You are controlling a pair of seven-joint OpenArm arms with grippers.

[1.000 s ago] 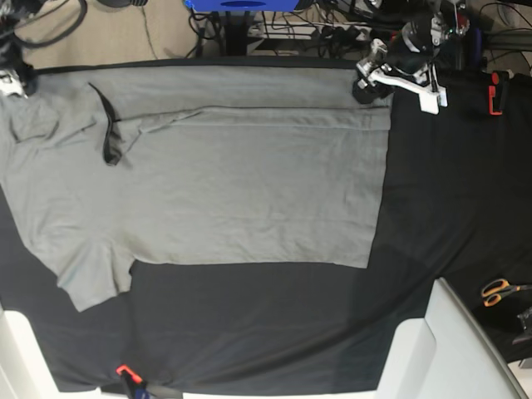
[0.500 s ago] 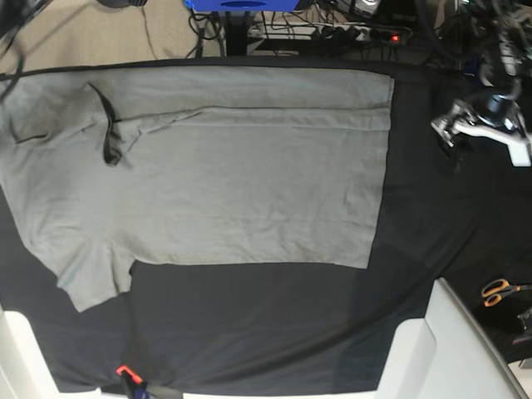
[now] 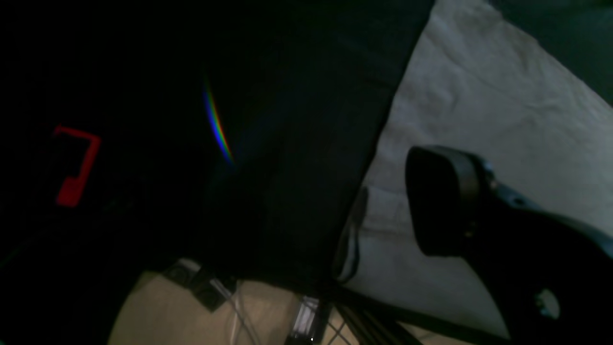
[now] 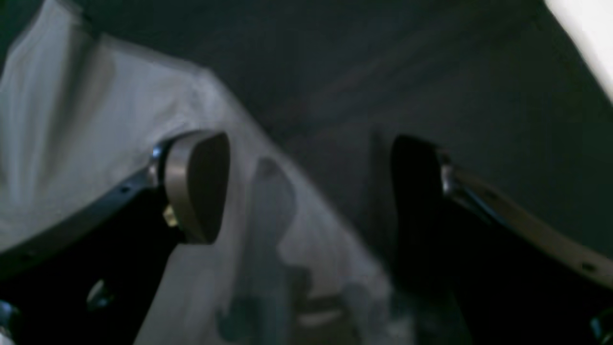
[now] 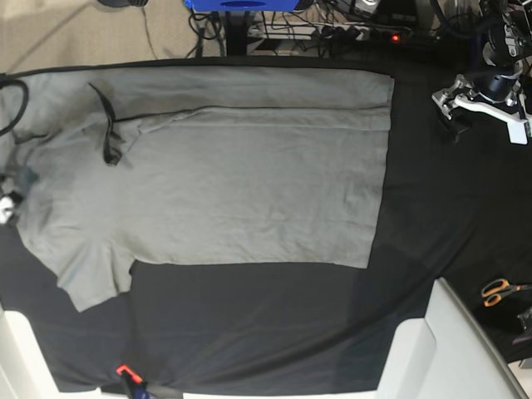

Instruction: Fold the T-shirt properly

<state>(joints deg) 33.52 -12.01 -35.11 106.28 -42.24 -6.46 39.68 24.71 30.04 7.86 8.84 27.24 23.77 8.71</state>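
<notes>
Grey T-shirt (image 5: pixel 249 183), no legible label or writing

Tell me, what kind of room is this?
Probably a robot lab or workshop. A grey T-shirt lies on a table under a black cloth, a robot arm hangs over it, and cables tangle on the floor behind.

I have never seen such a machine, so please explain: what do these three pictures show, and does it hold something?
A two-armed robot is folding laundry. The base view looks down on a table under a black cloth, where a plain grey short-sleeved T-shirt lies flat, its far long edge already folded inward. Orange-handled scissors lie at the side. The other two pictures come from cameras on the wrists. The left gripper hangs open over bare cloth. The right gripper is open above the shirt's sleeve edge. Neither holds anything.
</notes>
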